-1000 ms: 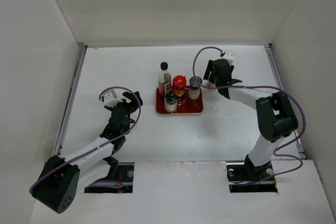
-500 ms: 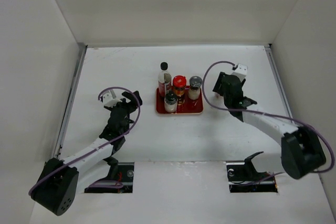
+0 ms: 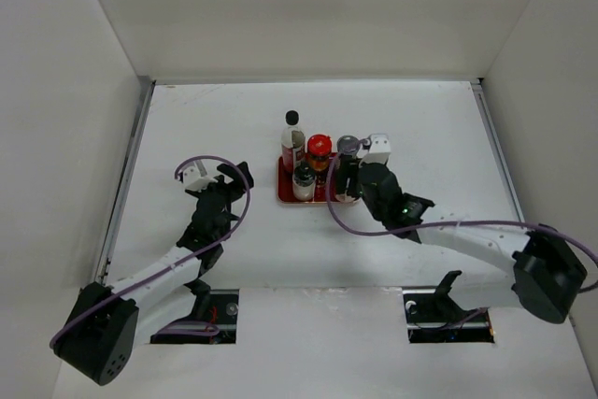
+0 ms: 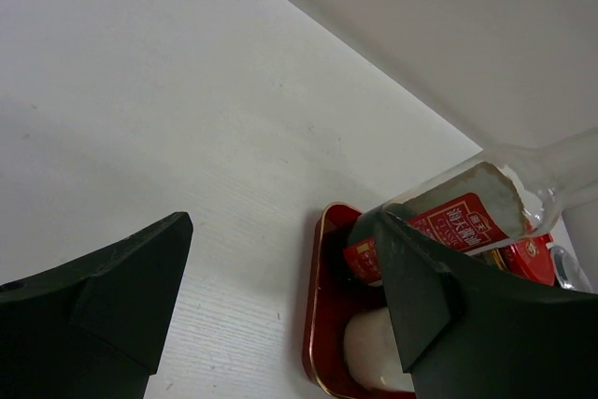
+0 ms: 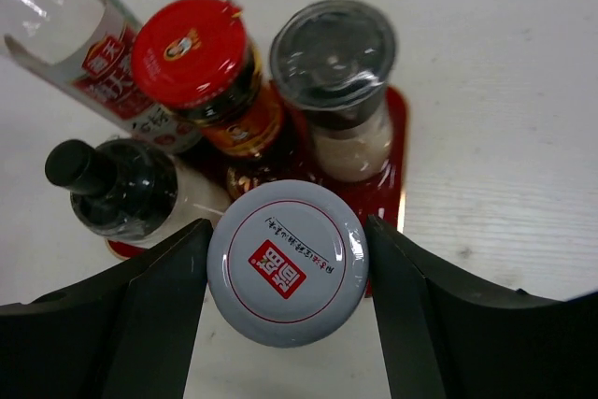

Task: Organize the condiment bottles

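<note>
Red tray (image 5: 400,128): tall bottle (image 5: 84,53), red-capped jar (image 5: 192,49), grey-capped shaker (image 5: 334,49), dark-knobbed bottle (image 5: 112,189).
White-lidded jar (image 5: 288,263): squeezed by right gripper (image 5: 285,277), at the tray's edge.
Left gripper (image 4: 271,277): wide apart, holding nothing.

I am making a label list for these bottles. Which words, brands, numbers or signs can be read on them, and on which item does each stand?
White-lidded jar, lid: red rectangle holding white Chinese characters, plus an arc of tiny characters; too small to read.
Tall bottle, red label: white Chinese characters, one looks like "天"; others blurred.
Red-capped jar, cap: round emblem, unreadable.
Grey-capped shaker, dark-knobbed bottle: no text shows.
</note>
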{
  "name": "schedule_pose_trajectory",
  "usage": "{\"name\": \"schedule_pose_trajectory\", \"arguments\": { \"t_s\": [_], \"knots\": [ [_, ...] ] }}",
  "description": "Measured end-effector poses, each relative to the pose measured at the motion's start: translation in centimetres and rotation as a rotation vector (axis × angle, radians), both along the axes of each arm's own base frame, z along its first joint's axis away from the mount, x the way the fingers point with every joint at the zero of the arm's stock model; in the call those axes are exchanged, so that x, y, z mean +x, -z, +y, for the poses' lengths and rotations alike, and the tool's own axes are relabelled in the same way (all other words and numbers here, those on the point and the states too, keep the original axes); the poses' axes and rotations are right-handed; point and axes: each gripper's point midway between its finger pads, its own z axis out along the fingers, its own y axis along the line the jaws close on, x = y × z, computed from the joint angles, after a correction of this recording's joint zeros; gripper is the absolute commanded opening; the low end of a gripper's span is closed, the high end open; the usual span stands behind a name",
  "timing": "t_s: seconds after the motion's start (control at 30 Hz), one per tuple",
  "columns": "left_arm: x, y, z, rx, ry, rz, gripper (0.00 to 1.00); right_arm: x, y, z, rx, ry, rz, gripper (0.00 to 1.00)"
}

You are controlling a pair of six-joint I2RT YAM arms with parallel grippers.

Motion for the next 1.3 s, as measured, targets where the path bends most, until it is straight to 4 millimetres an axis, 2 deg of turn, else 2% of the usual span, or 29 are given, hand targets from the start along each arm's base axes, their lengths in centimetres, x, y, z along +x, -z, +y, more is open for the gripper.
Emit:
{"name": "schedule_pose_trajectory", "arguments": {
  "t_s": [0.1, 0.23, 0.43, 0.53, 0.57, 0.7, 0.77, 0.87, 0.97, 1.13, 1.2, 1.3],
  "knots": [
    [0.0, -0.1, 0.2, -0.001, -0.010, -0.003, 0.78, 0.5, 1.8, 2.1, -0.020, -0.043, 0.023, 0.58],
    [0.0, -0.1, 0.5, 0.000, -0.021, -0.002, 0.79, 1.6, 3.2, 3.5, -0.035, -0.063, 0.026, 0.59],
    [0.2, 1.3, 0.6, 0.022, -0.029, 0.038, 0.82, 2.8, 4.4, 4.2, -0.036, -0.060, 0.017, 0.61],
    [0.3, 2.0, 0.6, 0.034, -0.029, 0.059, 0.89, 3.0, 5.0, 4.3, -0.045, -0.059, 0.020, 0.71],
    [0.3, 2.2, 0.6, 0.038, -0.028, 0.066, 1.00, 3.0, 5.1, 4.2, -0.045, -0.058, 0.018, 0.75],
    [0.3, 2.5, 0.6, 0.043, -0.026, 0.074, 1.00, 3.4, 4.0, 4.4, -0.011, -0.052, -0.017, 0.89],
    [0.3, 2.6, 0.7, 0.047, -0.030, 0.076, 1.00, 3.6, 3.1, 4.5, 0.012, -0.050, -0.041, 1.00],
    [0.3, 2.7, 1.0, 0.051, -0.040, 0.083, 1.00, 3.5, 1.2, 4.3, 0.037, -0.047, -0.076, 1.00],
    [0.4, 2.7, 1.0, 0.056, -0.039, 0.088, 1.00, 3.0, -1.1, 3.1, 0.075, -0.021, -0.124, 1.00],
    [0.9, 3.0, 0.5, 0.066, -0.022, 0.107, 1.00, 1.5, -4.5, -0.9, 0.137, 0.080, -0.211, 1.00],
    [1.1, 3.1, 0.4, 0.072, -0.022, 0.122, 1.00, 1.0, -4.8, -3.1, 0.164, 0.139, -0.228, 1.00],
    [1.5, 2.9, 0.6, 0.080, -0.032, 0.145, 1.00, 0.2, -3.9, -6.7, 0.227, 0.244, -0.231, 1.00]
  ]
}}
